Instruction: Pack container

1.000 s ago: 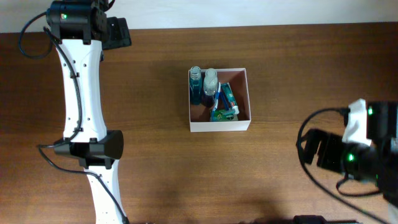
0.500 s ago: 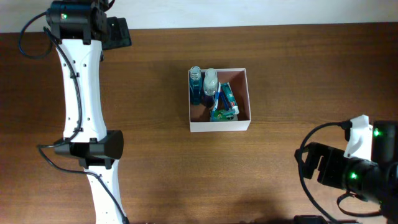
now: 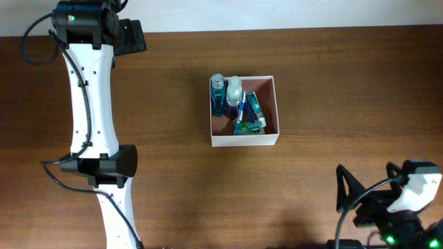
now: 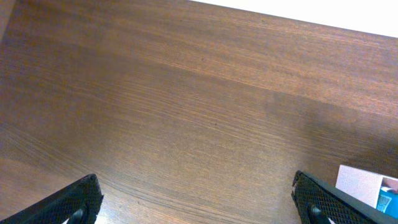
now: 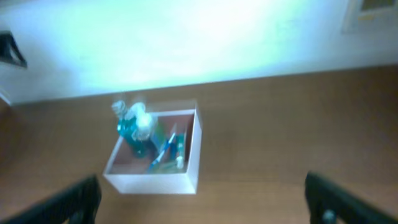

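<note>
- Overhead: the container [image 3: 244, 140] sits on the wooden table [image 3: 173, 180], a bit right of centre and toward the far edge.
- Inside it are a blue bottle [image 3: 218, 97] and a clear bottle [image 3: 234, 90] upright along the left side, with toothpaste tubes [image 3: 250, 116] lying just to their right.
- The left arm [image 3: 86, 90] runs along the table's left side, well apart from the container.
- The right arm [image 3: 408, 207] is at the bottom right corner, also well apart from it.
- Left wrist: the left gripper [image 4: 194, 190] hangs over bare table, jaws spread wide, nothing between them.
- A white corner of the container shows at the lower right edge, beside the right finger [image 4: 323, 200].
- Right wrist: the picture is blurred. The right gripper [image 5: 202, 193] has its jaws wide apart and empty.
- The container sits ahead and to the left, the bottles in its far left corner.
</note>
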`<move>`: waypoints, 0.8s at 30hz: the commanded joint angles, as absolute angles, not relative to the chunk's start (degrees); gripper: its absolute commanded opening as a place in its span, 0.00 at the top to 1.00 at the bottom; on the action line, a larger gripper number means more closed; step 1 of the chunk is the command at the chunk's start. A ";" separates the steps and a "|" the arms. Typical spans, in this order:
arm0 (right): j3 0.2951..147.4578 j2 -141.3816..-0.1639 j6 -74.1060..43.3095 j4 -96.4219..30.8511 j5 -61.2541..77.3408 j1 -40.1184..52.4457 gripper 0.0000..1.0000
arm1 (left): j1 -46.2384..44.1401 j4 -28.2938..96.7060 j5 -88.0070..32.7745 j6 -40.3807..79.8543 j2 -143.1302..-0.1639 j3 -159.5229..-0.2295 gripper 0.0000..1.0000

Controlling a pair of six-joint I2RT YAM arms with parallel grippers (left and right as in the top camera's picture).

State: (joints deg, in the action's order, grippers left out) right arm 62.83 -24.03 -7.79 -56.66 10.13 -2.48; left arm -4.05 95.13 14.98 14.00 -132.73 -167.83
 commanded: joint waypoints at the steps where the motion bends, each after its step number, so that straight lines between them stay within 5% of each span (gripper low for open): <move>1: 47.97 -15.79 -3.20 -43.99 9.61 -2.66 0.01 | -3.95 95.22 14.98 14.28 -131.66 -167.70 0.01; 11: 13.41 -2.48 -3.40 -1.13 9.63 -1.06 0.01 | -3.97 95.22 14.98 14.31 -131.66 -167.70 0.01; 24: 0.71 -0.19 -3.40 8.99 8.12 -1.10 0.01 | -3.97 95.22 14.98 14.28 -131.66 -167.70 0.01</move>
State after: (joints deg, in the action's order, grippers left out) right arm 2.37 -0.91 -3.84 8.56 9.02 -0.34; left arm -4.05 95.13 15.00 13.98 -132.73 -167.83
